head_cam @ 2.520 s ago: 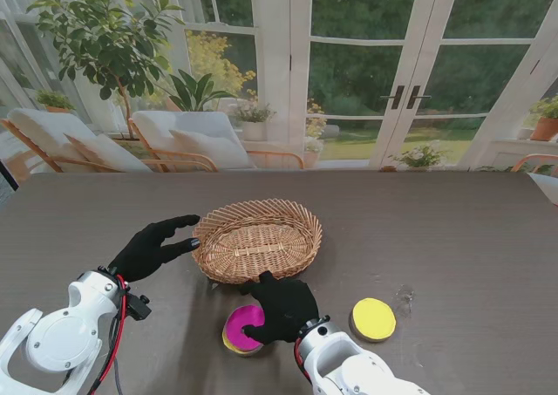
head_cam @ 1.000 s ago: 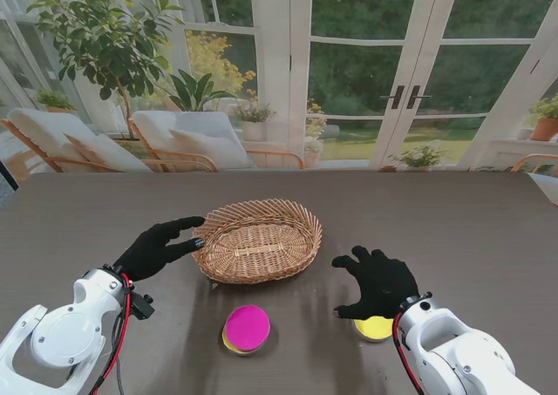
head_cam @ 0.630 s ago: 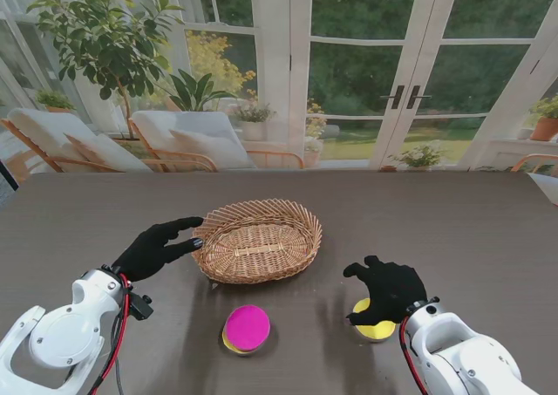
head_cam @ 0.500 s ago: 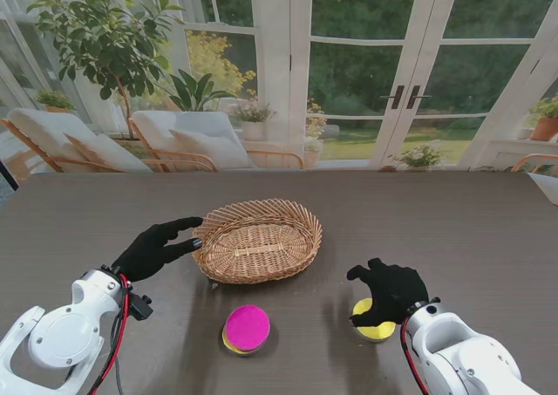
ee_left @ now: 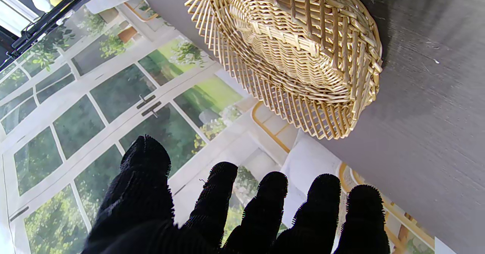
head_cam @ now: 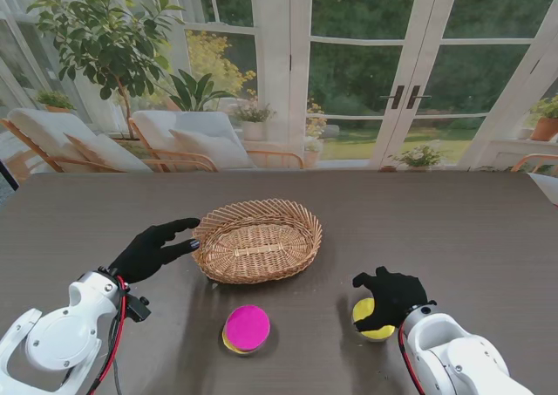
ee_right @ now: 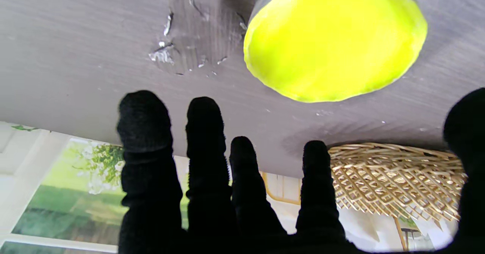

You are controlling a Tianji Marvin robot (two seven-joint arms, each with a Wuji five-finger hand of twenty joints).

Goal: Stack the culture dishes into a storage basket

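Note:
An oval wicker basket [head_cam: 255,269] stands mid-table with nothing in it. A yellow culture dish [head_cam: 369,319] lies to its right, nearer to me. My right hand [head_cam: 394,296] hovers over that dish, open, covering part of it. In the right wrist view the yellow dish [ee_right: 333,38] lies flat, apart from the spread fingers [ee_right: 204,132]. A magenta dish [head_cam: 247,327] with a yellow edge showing beneath lies nearer to me than the basket. My left hand [head_cam: 157,248] is open, its fingertips beside the basket's left rim [ee_left: 303,106].
A pale scuffed stain [ee_right: 189,38] marks the dark table top beside the yellow dish. The basket [ee_right: 394,178] lies beyond my right fingers. Glass doors, chairs and plants stand past the table's far edge.
My right hand left the magenta dish, swung right to the yellow dish, then drew nearer to me and settled over it. The left hand, basket and magenta dish stayed put.

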